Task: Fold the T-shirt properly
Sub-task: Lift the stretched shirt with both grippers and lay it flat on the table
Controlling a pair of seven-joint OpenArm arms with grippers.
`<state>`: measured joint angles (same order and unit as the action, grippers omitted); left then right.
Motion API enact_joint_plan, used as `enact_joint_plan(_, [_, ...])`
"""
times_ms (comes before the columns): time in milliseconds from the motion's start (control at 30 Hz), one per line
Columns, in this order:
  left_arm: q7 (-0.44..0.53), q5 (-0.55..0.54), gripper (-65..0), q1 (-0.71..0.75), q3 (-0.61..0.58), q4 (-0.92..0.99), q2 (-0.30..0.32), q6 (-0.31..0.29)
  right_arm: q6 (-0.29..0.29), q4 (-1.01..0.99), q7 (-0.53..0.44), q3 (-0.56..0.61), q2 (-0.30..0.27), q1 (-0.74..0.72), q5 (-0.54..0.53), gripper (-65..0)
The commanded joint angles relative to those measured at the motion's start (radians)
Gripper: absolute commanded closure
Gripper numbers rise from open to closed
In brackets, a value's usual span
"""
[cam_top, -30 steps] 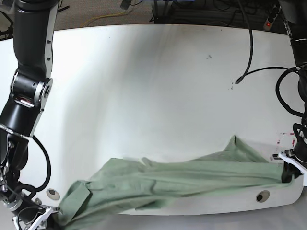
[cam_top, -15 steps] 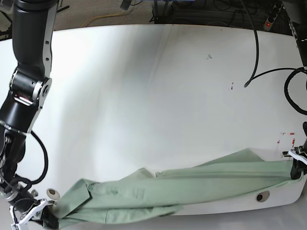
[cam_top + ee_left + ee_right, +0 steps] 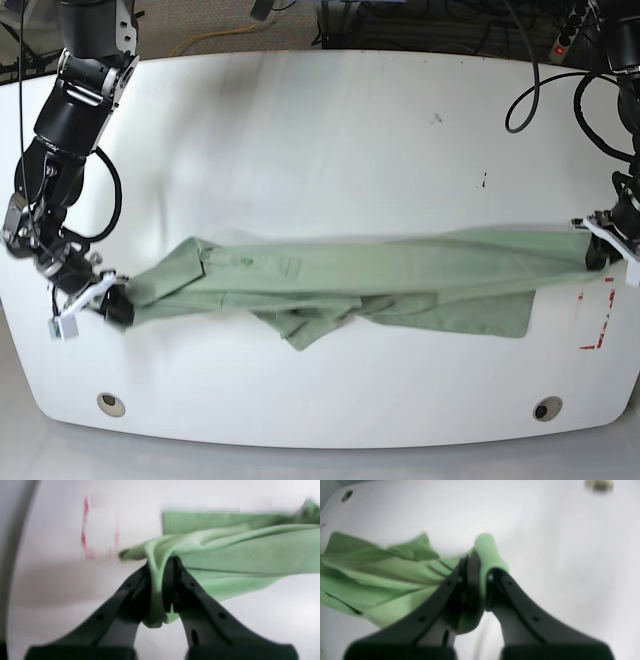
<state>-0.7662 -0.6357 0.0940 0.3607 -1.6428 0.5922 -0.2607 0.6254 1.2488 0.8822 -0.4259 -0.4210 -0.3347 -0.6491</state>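
Observation:
The pale green T-shirt [image 3: 350, 280] is stretched in a long band across the middle of the white table [image 3: 320, 150], with a loose flap hanging down near its centre. My left gripper [image 3: 598, 248] is shut on the shirt's right end; the wrist view shows cloth [image 3: 225, 555] pinched between its black fingers [image 3: 140, 580]. At the shirt's other end my right gripper [image 3: 108, 303] is shut on a bunched fold [image 3: 487, 550], and the fabric [image 3: 382, 580] trails off to the left in that wrist view.
Red tape marks [image 3: 598, 320] lie on the table at the right, just below the left gripper. Two round holes [image 3: 110, 404] [image 3: 545, 409] sit near the table's front edge. Black cables [image 3: 530, 90] hang at the back right.
Both grippers have carried the shirt from the table's front edge toward the middle. The shirt now hangs taut and straighter between them.

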Motion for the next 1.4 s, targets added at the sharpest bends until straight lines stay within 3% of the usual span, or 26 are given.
enact_joint_plan(0, [0.032, 0.000, -2.4, 0.026, 0.022, -0.017, 0.013, 0.002, 0.000, 0.024, -0.037, -0.026, -0.023, 0.027, -0.068, 0.0])
enact_joint_plan(233, [0.034, 0.000, -2.4, 0.184, 0.024, -0.017, 0.013, -0.002, -0.006, 0.024, -0.039, -0.058, -0.017, 0.214, -0.212, 0.0])
enact_joint_plan(700, [0.037, 0.000, -2.5, 0.342, 0.024, -0.010, 0.019, -0.004, -0.002, 0.058, -0.039, -0.060, -0.017, 0.406, -0.240, 0.0])
enact_joint_plan(800, [0.037, 0.001, -2.5, 0.352, 0.024, -0.010, 0.019, -0.004, -0.002, 0.121, -0.039, -0.075, -0.016, 0.451, -0.271, -6.5])
enact_joint_plan(967, [0.037, 0.001, -2.8, 0.367, 0.024, -0.012, 0.021, -0.004, -0.006, 0.176, -0.041, -0.081, -0.016, 0.497, -0.320, -25.5])
enact_joint_plan(1100, [0.035, 0.001, -3.3, 0.369, 0.024, -0.012, 0.021, -0.004, -0.008, 0.213, -0.039, -0.081, -0.014, 0.523, -0.326, -34.1])
enact_joint_plan(1167, [0.032, 0.001, -6.5, 0.370, 0.024, -0.012, 0.021, -0.004, -0.008, 0.239, -0.039, -0.081, -0.014, 0.544, -0.328, -36.5])
enact_joint_plan(1233, [0.032, 0.001, -16.9, 0.370, 0.024, -0.012, 0.021, -0.004, -0.008, 0.286, -0.039, -0.081, -0.014, 0.575, -0.328, -38.8])
enact_joint_plan(1367, [0.030, 0.001, -30.7, 0.372, 0.024, -0.017, 0.021, -0.004, -0.008, 0.378, -0.041, -0.081, -0.014, 0.630, -0.321, -40.7])
